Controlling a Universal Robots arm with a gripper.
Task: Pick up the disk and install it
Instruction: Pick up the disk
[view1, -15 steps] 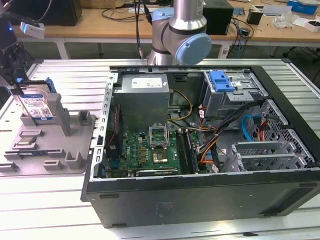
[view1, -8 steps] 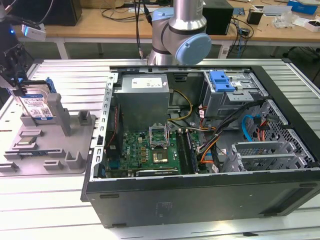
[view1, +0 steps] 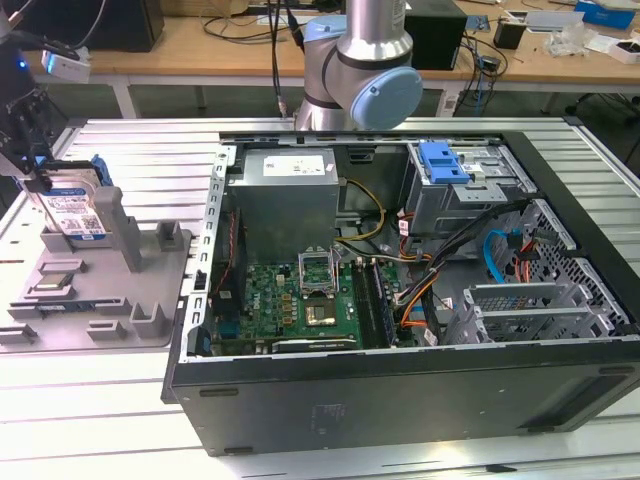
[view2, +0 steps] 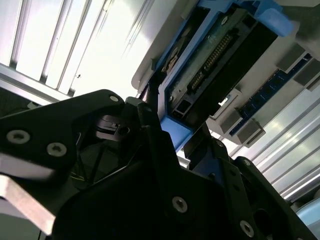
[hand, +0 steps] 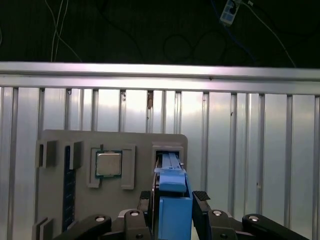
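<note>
Silver-grey arm (view1: 352, 40) with pale blue caps and a matt black gripper (hand: 173, 196)

The arm's joints are fat grey cylinders closed by round pale blue caps (view1: 388, 98), with a bare metal tube rising from them and a black cable (view1: 280, 50) running alongside. The gripper's angular black link plates are fastened with silver round-head screws (view2: 179, 202), and its fingers (hand: 201, 196) are slim and black. A pale bare-metal bracket (view2: 20, 195) sits behind the plates. Above the gripper is a small white box (view1: 65, 65) with a blue glow beside it.
</note>
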